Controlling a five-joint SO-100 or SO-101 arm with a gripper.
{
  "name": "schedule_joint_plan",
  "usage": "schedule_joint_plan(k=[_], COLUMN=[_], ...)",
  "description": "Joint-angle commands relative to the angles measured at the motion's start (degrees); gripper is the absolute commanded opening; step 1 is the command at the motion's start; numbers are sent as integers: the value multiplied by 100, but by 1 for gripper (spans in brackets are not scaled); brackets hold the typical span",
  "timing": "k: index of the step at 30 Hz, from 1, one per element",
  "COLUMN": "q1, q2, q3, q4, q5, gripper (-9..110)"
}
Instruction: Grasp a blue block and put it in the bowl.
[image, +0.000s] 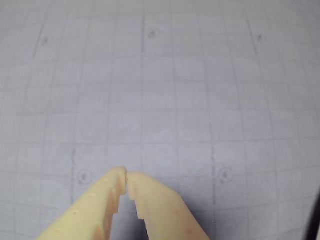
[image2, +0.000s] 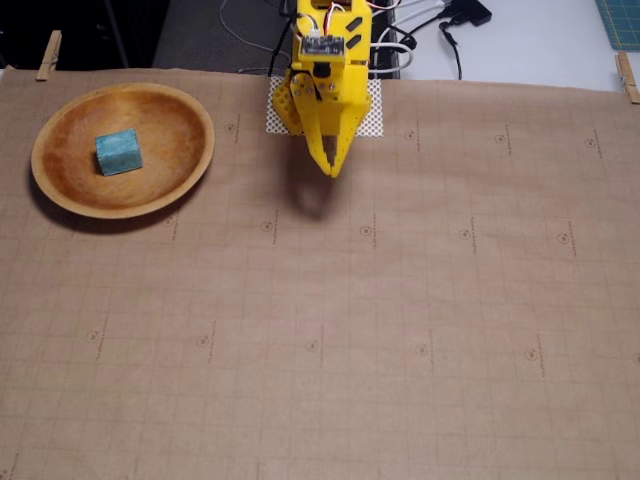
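In the fixed view a small light-blue block (image2: 119, 152) lies inside the wide wooden bowl (image2: 190, 110) at the upper left of the mat. My yellow gripper (image2: 333, 170) hangs near the arm's base at the top centre, well to the right of the bowl, with its fingers closed together and nothing between them. The wrist view shows the two pale yellow fingertips (image: 118, 175) meeting over bare gridded mat, gripper (image: 125, 175) shut. Neither block nor bowl appears in the wrist view.
A brown gridded mat (image2: 400, 330) covers the table, held by wooden clips (image2: 48, 54) at its top corners. Cables (image2: 430, 30) and the arm's white perforated base plate (image2: 375, 115) sit at the top edge.
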Motion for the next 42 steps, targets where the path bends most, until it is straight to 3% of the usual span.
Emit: schedule_joint_plan(k=[1,3,6,15,22,42], q1=[0,123,220,158,237,211], q2=[44,44,35,-62,-123,-44], q3=[149,1230,1538,1573,1573,1582], q4=[-35,-765,-861,-650,-431,-396], q5=[9,-53,-62,-114,-809,-861], gripper=[-3,-3,-3,-3,-3,-3])
